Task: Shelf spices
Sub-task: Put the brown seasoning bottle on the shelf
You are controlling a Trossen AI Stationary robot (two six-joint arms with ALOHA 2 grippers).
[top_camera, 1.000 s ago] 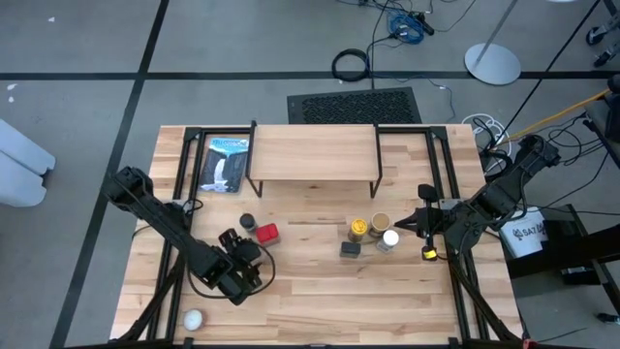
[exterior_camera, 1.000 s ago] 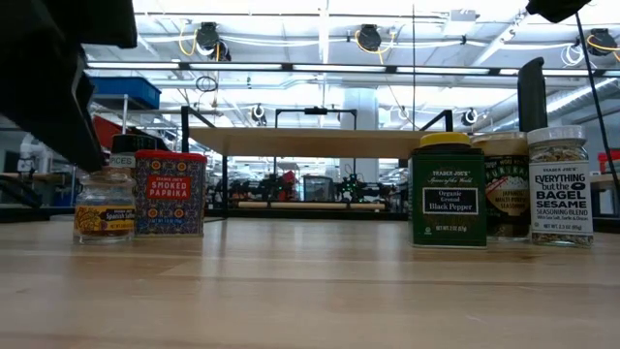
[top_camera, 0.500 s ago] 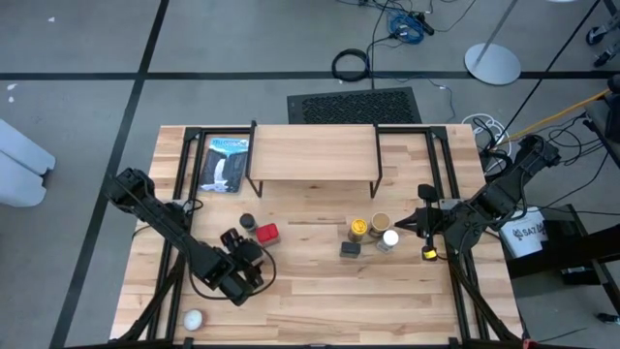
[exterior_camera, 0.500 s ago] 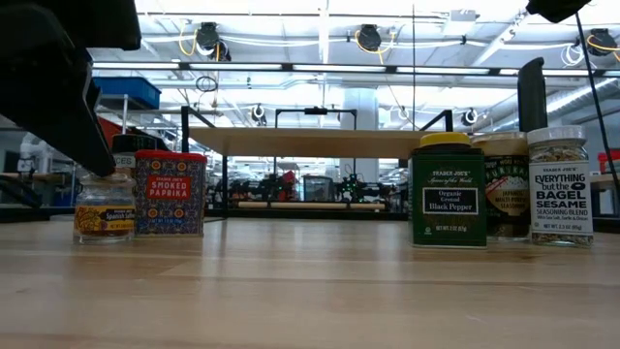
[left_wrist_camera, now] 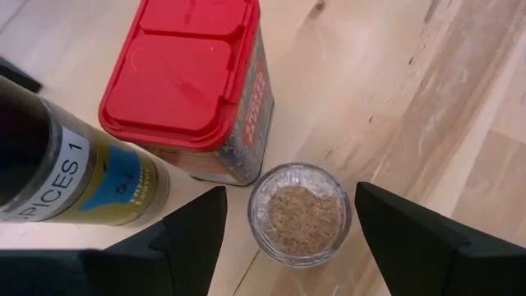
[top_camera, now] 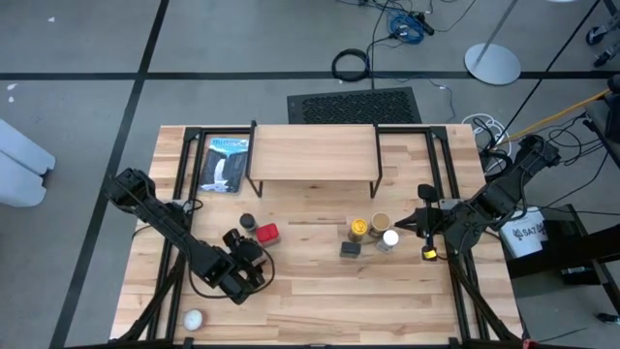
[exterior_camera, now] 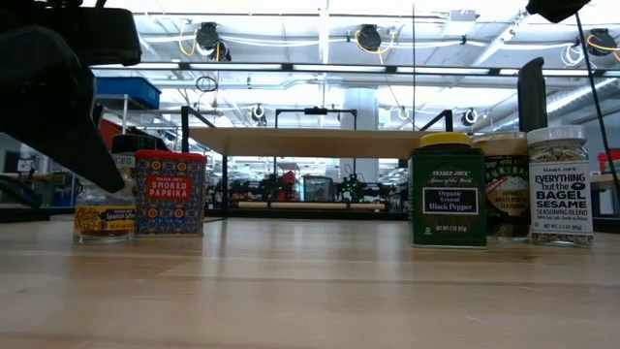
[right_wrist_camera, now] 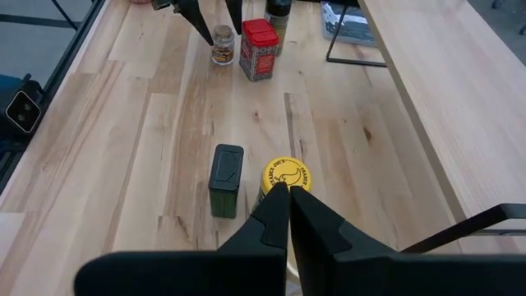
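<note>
The left pincer (left_wrist_camera: 283,218) has dropped lower. Its fingers are apart, one on each side of the small clear jar (left_wrist_camera: 300,215), which sits right under it on the counter (left_wrist_camera: 427,99), just beside the red tin (left_wrist_camera: 193,90). The right pincer (right_wrist_camera: 286,215) waits far away, shut tight.

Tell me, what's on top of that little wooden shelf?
Nothing shows on the shelf; its plank looks bare from above. All the spice containers stand on the table. Part of the table beneath the plank is hidden.
</note>
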